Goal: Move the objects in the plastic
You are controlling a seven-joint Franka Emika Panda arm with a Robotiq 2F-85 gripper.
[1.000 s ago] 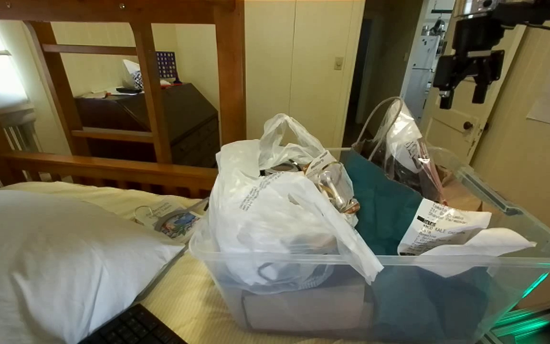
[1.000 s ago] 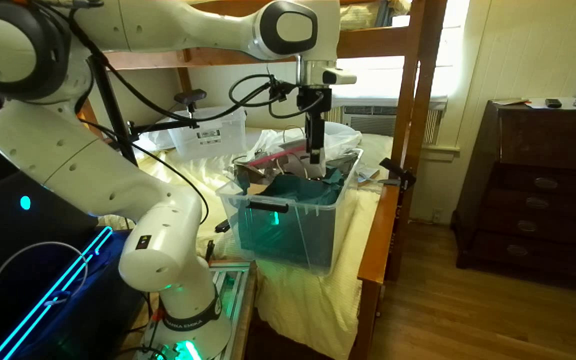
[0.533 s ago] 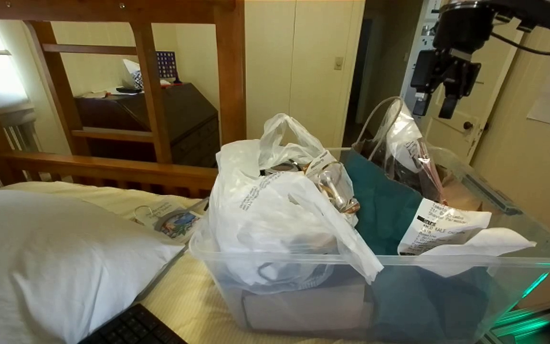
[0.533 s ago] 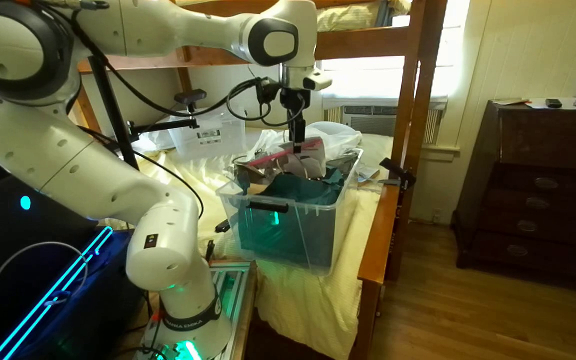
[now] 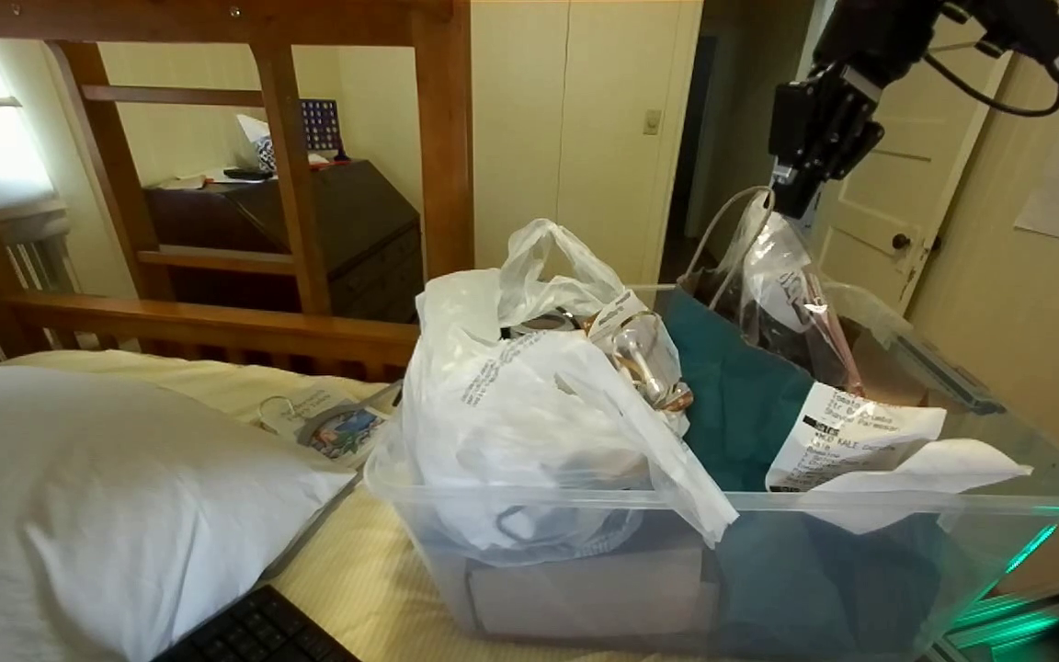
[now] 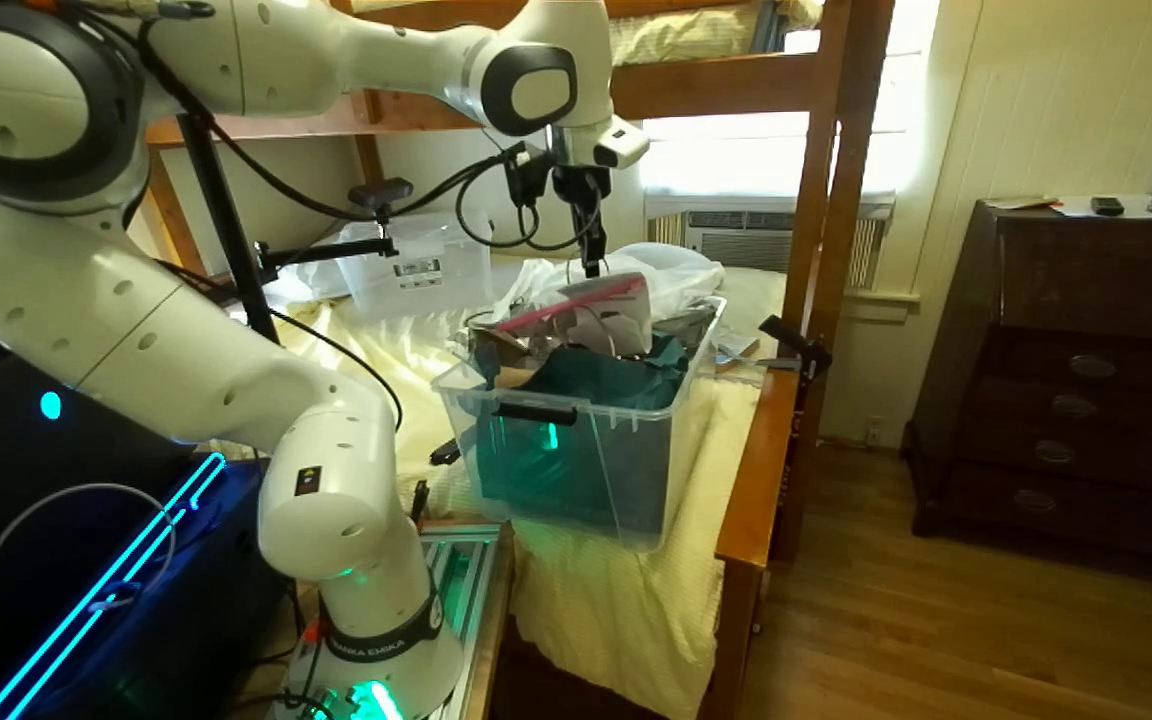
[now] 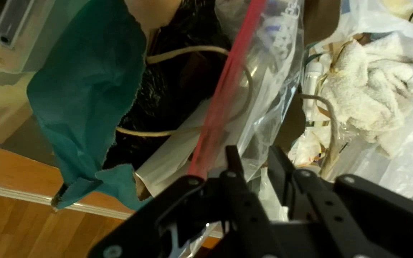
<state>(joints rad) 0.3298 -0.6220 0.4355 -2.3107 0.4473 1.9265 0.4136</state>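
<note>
The plastic, a crinkled white shopping bag [image 5: 529,414] with loop handles, sits in the near end of the clear storage tub [image 5: 860,502]. A clear-wrapped item [image 5: 642,359] shows at its mouth. Beside it is a teal paper bag [image 5: 723,395] with cord handles. A clear zip bag [image 5: 782,294] sticks up out of that bag; its red strip [image 7: 224,89] shows in the wrist view. My gripper [image 7: 252,148] is tilted above the zip bag's top, its fingers partly apart with a gap between them. Whether its tips touch that bag or the handle I cannot tell.
A receipt [image 5: 851,432] hangs at the tub's rim. A pillow [image 5: 125,496] and a black keyboard [image 5: 258,630] lie on the bed near the tub. Another clear bin [image 6: 426,265] stands farther back, and a bed-frame rail [image 6: 751,460] runs alongside the tub.
My gripper has tilted and shifted toward the white shopping bag, over the zip bag's top. Its fingers have come closer together. The bags in the tub look about the same.
</note>
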